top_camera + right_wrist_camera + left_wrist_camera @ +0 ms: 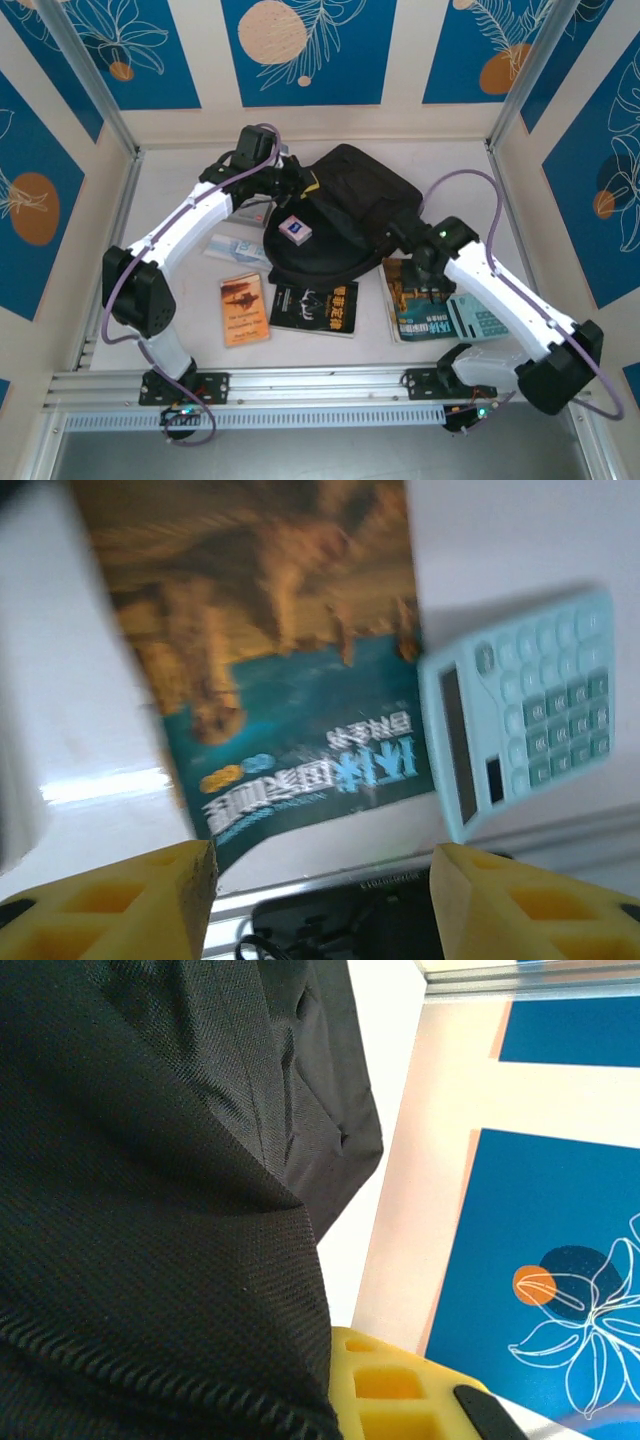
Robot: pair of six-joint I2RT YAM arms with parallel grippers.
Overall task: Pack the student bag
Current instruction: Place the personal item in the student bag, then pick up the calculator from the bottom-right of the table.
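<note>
The right tool (322, 865) hangs empty with its fingers apart above the teal book (300, 730), whose corner meets the calculator (525, 710) by the near right edge of the tabletop (170, 175). The thin, flat cover could slip the fingers, or the calculator could get shoved. The left tool (285, 183) is closed on fabric of the student bag (345, 215), mid-tabletop toward the far edge. If that pinch slides, the bag may sag shut. Its opening is hidden, cloth buries one left finger, and the right wrist view is blurred.
</note>
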